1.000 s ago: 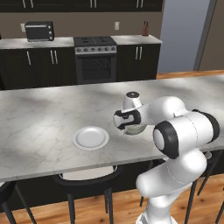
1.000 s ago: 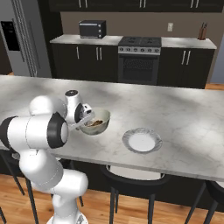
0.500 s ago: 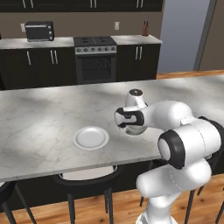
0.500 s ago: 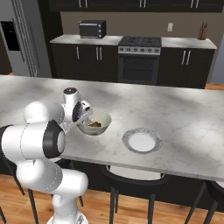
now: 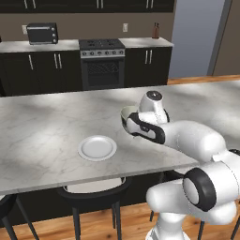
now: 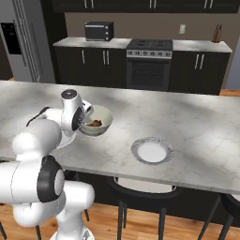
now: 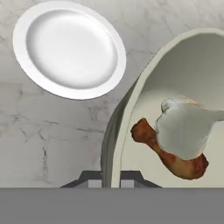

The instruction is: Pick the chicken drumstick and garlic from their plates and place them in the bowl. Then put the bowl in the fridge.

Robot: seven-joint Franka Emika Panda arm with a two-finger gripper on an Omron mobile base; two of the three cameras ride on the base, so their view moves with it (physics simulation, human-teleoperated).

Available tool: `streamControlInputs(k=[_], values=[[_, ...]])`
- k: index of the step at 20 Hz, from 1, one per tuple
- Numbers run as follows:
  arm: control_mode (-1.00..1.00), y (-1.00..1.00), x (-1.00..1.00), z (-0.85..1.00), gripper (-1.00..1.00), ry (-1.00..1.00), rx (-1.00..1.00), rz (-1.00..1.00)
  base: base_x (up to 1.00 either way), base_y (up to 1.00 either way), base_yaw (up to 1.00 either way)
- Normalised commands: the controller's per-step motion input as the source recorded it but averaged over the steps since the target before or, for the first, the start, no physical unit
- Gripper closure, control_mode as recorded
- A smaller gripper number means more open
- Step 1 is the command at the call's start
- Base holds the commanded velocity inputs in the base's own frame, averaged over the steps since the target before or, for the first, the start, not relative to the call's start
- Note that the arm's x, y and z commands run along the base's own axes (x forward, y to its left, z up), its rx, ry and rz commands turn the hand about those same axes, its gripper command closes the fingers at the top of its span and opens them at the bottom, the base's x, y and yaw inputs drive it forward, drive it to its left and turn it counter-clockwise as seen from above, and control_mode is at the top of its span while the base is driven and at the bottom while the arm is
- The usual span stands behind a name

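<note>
The cream bowl [image 7: 131, 109] holds the brown chicken drumstick [image 7: 168, 157] with the pale garlic [image 7: 183, 129] lying on it. My gripper [image 7: 111, 181] is shut on the bowl's near rim, one finger inside the wall and one outside. In the base views the bowl [image 5: 127, 114] [image 6: 96, 121] hangs just above the island counter at my gripper [image 5: 132, 125] [image 6: 83, 123], and the drumstick [image 6: 96, 123] shows inside it. A bare white plate [image 7: 70, 48] [image 5: 97, 147] [image 6: 151, 151] lies on the counter beside the bowl. The grey fridge [image 6: 18, 42] stands far left, doors shut.
The marble island counter [image 5: 42, 131] stretches wide to both sides. Dark stools [image 5: 93, 192] stand along its near edge. Behind it run black cabinets with an oven [image 5: 102, 65] and a toaster oven [image 5: 42, 33].
My gripper went from half open to shut on the bowl's rim. Bowl and hand have since risen slightly off the counter.
</note>
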Motion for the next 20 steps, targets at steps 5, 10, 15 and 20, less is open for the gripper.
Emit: streamControlInputs(k=[5,10,15,20], values=[[-1.0,0.02,-0.4,0.53,1.0,0.0,-0.17,0.13,0.0,0.0,0.0],[-1.0,0.0,-0.49,0.41,1.0,0.0,-0.21,0.1,0.0,0.0,0.0],[-1.0,-0.1,-0.53,0.17,1.0,0.0,-0.09,0.17,0.0,0.0,0.0],[-1.0,-0.13,-0.48,0.05,1.0,0.0,0.0,0.29,0.0,0.0,0.0]])
